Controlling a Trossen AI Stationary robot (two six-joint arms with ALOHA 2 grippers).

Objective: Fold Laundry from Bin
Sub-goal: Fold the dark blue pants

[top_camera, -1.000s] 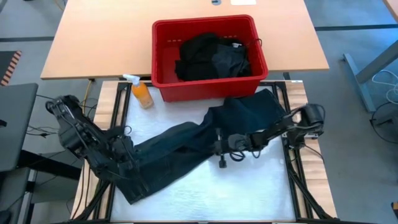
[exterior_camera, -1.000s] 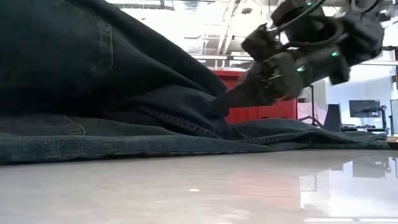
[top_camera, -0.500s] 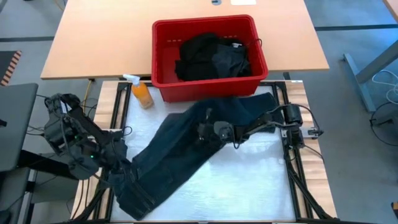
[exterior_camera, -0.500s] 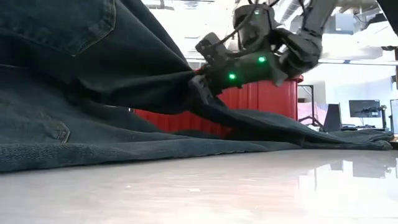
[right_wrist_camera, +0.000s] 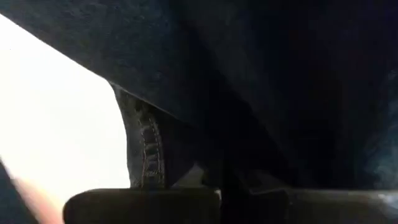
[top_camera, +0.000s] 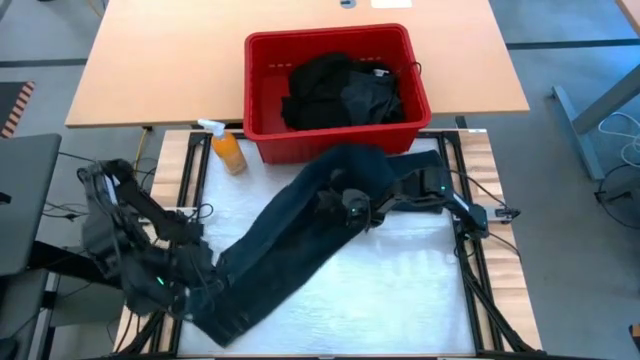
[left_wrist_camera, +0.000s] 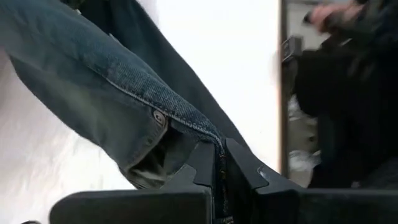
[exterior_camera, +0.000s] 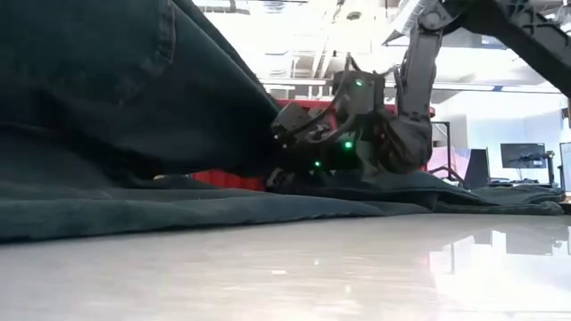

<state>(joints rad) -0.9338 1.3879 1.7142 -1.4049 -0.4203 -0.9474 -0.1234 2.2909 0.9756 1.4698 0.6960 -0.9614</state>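
Orange spray bottle (top_camera: 228,149); wooden table (top_camera: 150,60)

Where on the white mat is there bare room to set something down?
Bare mat lies below the jeans, toward the right rail. A small patch sits between the spray bottle and the jeans. Crowded near the bin and both pincers.

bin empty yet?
No. In the high view the red bin holds a heap of dark laundry, while only the jeans lie on the table.
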